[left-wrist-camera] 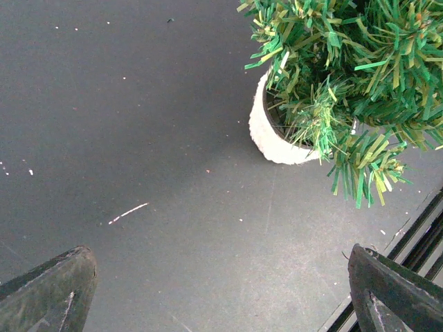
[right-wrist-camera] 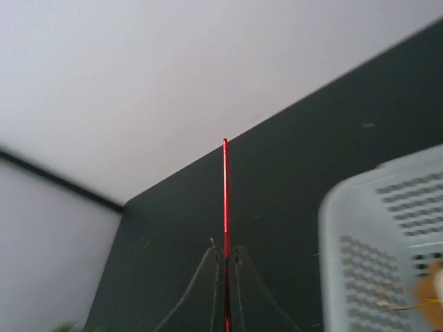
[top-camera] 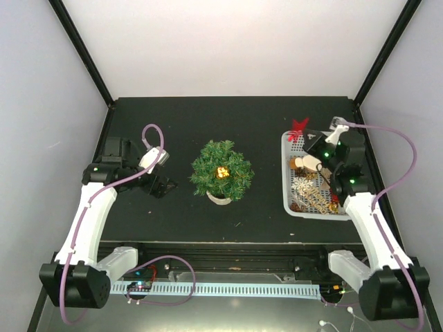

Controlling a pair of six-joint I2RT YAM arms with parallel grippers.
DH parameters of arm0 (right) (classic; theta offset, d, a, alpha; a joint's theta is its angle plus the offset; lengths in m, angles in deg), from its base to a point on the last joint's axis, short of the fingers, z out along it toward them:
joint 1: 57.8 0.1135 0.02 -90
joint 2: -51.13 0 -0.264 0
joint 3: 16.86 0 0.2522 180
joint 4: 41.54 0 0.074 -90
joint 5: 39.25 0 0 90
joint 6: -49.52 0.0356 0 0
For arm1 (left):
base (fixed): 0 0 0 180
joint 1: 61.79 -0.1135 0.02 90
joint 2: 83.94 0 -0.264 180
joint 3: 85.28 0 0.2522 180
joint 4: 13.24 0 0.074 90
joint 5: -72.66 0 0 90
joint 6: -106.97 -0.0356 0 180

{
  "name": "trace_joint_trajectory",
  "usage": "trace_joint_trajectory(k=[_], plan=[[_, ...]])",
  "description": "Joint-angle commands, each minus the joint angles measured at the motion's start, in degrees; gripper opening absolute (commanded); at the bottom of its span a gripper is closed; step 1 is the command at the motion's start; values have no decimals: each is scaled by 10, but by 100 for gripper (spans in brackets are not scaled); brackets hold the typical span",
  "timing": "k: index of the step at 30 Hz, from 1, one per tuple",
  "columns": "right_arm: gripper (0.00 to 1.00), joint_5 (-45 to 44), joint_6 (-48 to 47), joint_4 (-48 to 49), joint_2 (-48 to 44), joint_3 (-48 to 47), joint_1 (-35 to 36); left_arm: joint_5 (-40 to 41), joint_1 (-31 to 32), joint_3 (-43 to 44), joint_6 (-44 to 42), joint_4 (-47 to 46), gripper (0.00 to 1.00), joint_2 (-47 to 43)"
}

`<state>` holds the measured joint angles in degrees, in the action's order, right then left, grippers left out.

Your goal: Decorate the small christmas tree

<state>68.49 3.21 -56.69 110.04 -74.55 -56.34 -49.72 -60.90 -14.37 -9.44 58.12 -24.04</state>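
The small christmas tree stands mid-table in a white pot, with a small golden ornament on its top. In the left wrist view the tree and pot fill the upper right. My left gripper hovers left of the tree, open with nothing between its fingers. My right gripper is raised over the basket's far left corner, shut on a flat red ornament. From the right wrist that ornament shows edge-on as a thin red line between the closed fingertips.
A white perforated basket at the right holds several ornaments, among them a wooden figure and golden pieces. Its corner shows in the right wrist view. White walls and black frame posts enclose the table.
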Motion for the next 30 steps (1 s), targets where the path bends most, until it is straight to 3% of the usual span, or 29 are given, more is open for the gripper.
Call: trace_joint_trajectory(k=[1,9,16,19,24,30], plan=[[1,-34,-105,-109,-46,-61,99,13,2,32,-10,23,99,-18],[1,-138,-216,-256,-48,-264,292,-28,3,11,16,2,99,-42],[1,-231,-269,-345,42,-402,439,-37,3,-3,26,-10,99,-44],[1,-242,-277,-369,84,-448,467,-36,3,-3,26,-11,99,-43],[1,-327,-302,-388,128,-483,532,-35,3,-3,27,-11,99,-44],[1,-368,-303,-310,108,-429,559,-37,3,-5,29,-15,99,-44]])
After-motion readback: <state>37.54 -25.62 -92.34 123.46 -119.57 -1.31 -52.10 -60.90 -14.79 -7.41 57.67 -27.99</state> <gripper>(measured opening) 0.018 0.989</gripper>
